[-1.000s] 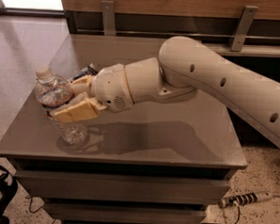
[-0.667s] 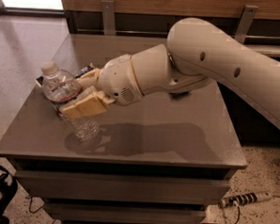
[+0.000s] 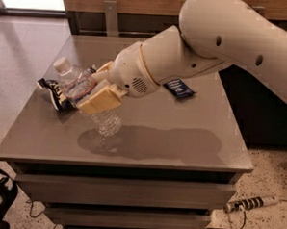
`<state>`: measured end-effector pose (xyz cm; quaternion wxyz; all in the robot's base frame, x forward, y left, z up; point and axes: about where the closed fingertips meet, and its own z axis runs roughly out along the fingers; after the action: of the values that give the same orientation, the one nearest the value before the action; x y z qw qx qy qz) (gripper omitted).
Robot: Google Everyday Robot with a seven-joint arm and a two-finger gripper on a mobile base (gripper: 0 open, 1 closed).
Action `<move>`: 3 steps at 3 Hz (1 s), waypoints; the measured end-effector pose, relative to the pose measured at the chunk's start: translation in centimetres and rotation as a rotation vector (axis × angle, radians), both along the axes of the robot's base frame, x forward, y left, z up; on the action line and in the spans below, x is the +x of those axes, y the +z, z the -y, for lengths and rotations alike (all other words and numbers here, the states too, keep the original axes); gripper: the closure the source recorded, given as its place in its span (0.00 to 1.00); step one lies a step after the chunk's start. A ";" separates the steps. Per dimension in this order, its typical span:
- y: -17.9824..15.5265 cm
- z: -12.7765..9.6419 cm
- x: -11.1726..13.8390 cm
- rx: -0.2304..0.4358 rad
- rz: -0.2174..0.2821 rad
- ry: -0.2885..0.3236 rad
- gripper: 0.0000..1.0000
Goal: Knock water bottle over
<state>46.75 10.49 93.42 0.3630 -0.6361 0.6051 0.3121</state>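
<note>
Shifted right and farther in from the table's left edge since a second ago: gripper (image 3: 89, 87) and water bottle (image 3: 77, 84) together. Raised higher across the view as well, the white arm (image 3: 224, 39), uncovering a small dark blue packet (image 3: 179, 88) that lies flat on the top just behind the wrist.

Pinches the water bottle between two tan fingers (image 3: 102, 101): one pad crossing the front of the ribbed body, the other behind it near the label band. Holds it steeply tilted, white cap up and to the left, clear ribbed base down and to the right, close above its own shadow on the grey table (image 3: 180, 147). Cannot tell whether the base touches the top or hangs just clear of it.

Just left of and behind the bottle, a crumpled dark snack bag (image 3: 52, 88), flat on the table, overlapped by the bottle in this view. Bottle, bag and gripper all over the left half of the top, well apart from the right edge.

On the floor at lower right, beside the drawer front, a power strip (image 3: 249, 204) with its cord trailing left.
</note>
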 end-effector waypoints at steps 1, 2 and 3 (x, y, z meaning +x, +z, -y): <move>-0.3 1.5 1.2 -0.097 0.000 -0.062 1.00; -0.6 2.9 2.3 -0.214 -0.007 -0.119 1.00; -1.0 3.6 2.8 -0.339 -0.016 -0.155 1.00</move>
<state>49.53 6.90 92.42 0.2686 -0.6370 0.6994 0.1818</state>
